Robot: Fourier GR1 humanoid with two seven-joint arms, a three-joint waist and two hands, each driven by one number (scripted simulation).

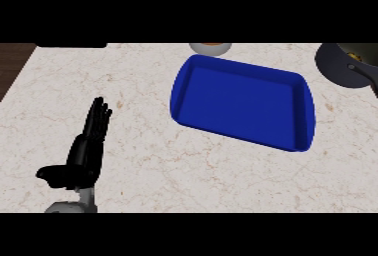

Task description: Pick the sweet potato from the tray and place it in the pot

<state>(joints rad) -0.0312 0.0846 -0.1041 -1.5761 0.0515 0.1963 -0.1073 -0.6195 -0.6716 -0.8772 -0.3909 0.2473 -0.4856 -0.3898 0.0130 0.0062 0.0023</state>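
Looking steeply down in the head view, the blue tray (244, 102) lies on the marble tabletop (148, 165) and makes the handiest landmark. Its floor shows bare blue all over: no sweet potato can be seen in it. Up and to the right of the tray, cut by the frame's edge, sits the dark pot (347, 67) with its handle running down the right side; a yellow-brown piece of the sweet potato shows just inside its rim. Just past the tray's far left corner a small pale bowl (210, 48) peeks in.

Well to the left of the tray, the left hand (85, 150) shows edge-on above the tabletop, fingers straight and together, thumb out to the side, holding nothing. It looks to be resting. The right hand is nowhere in view.

Judged from this, the pick from the tray seems already done, and the sweet potato lies in the pot. The next move calls for leaving the sweet potato inside the pot.
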